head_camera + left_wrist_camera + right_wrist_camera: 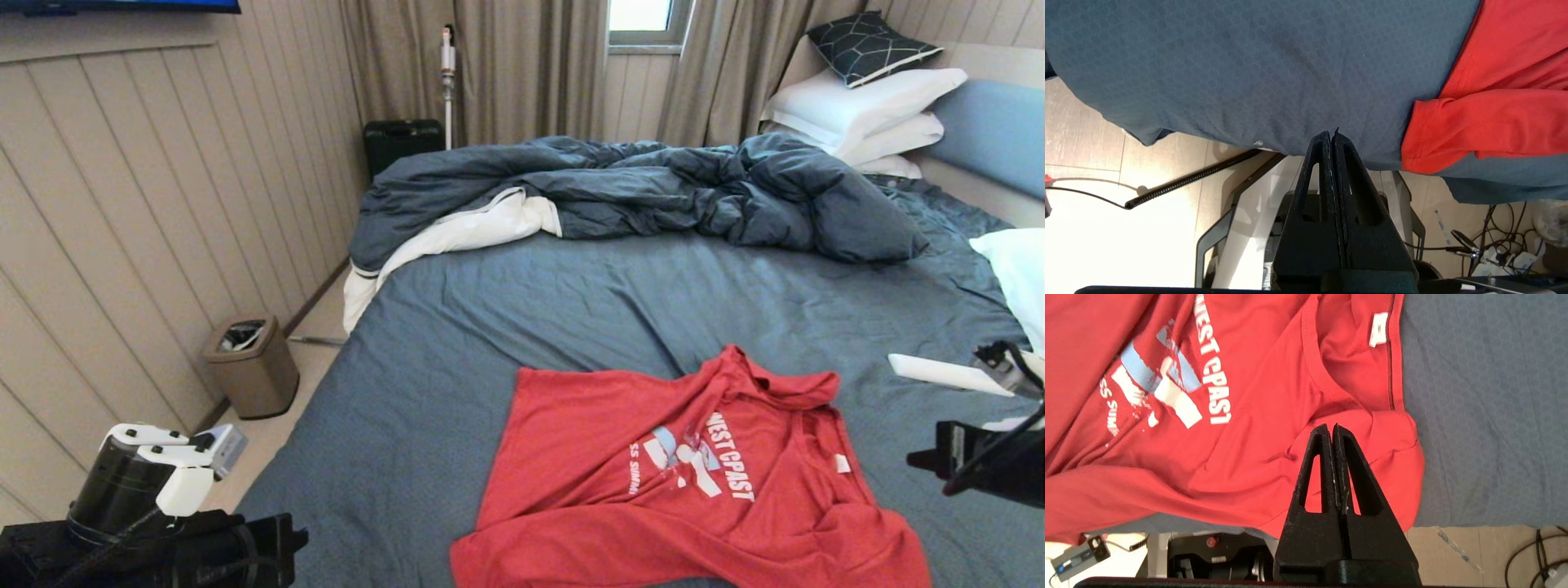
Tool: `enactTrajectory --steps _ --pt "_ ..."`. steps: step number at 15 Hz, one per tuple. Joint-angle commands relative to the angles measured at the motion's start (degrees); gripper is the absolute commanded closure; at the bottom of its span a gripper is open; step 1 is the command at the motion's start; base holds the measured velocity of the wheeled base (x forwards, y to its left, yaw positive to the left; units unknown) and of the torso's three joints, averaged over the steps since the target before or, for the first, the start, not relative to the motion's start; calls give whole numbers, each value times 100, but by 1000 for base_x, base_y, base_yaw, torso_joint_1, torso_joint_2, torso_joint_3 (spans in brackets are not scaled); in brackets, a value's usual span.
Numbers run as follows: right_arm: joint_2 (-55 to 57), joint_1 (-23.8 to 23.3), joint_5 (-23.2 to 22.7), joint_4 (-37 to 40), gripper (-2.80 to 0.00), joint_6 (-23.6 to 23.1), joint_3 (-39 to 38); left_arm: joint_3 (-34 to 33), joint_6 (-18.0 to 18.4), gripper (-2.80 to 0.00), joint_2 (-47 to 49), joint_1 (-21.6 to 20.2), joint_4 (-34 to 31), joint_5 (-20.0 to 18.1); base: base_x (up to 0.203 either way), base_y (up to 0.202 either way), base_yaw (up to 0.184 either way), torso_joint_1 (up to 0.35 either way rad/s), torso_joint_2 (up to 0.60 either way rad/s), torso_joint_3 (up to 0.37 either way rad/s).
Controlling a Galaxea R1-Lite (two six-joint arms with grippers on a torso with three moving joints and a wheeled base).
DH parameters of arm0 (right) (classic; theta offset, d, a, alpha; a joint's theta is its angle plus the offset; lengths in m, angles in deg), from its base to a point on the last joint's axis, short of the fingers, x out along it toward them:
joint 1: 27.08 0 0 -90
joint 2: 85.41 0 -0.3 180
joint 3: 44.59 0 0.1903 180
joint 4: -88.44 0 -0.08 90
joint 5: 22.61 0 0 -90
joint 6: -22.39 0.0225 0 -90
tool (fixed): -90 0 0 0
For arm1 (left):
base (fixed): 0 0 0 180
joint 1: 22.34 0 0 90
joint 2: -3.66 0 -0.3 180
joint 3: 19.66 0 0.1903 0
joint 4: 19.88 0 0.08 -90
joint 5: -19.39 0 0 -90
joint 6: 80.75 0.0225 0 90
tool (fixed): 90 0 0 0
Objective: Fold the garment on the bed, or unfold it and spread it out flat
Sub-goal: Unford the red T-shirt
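Wrinkled red jersey garment (686, 490) on hex-textured slate bed (457, 359).

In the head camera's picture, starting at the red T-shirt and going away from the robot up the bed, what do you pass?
Red T-shirt → bare blue sheet → rumpled dark blue duvet → curtains.

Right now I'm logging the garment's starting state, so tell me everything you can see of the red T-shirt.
The red T-shirt lies print-up on the bed, near its front edge, spread but rumpled. It looks like thin knit fabric, with white "WEST CPAST" lettering, a white and light-blue graphic and a white neck label. One sleeve is bunched, the collar creased. Neither gripper holds it.
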Motion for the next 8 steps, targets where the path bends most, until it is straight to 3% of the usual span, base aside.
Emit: enactTrajectory --steps 1,8 --pt "-11 1 -10 4 0 0 -2 0 -22 0 -2 1 11 3 0 0 0 0 0 0" --pt "-73 1 -10 15 0 -9 6 9 -22 0 -2 10 11 3 0 0 0 0 0 0"
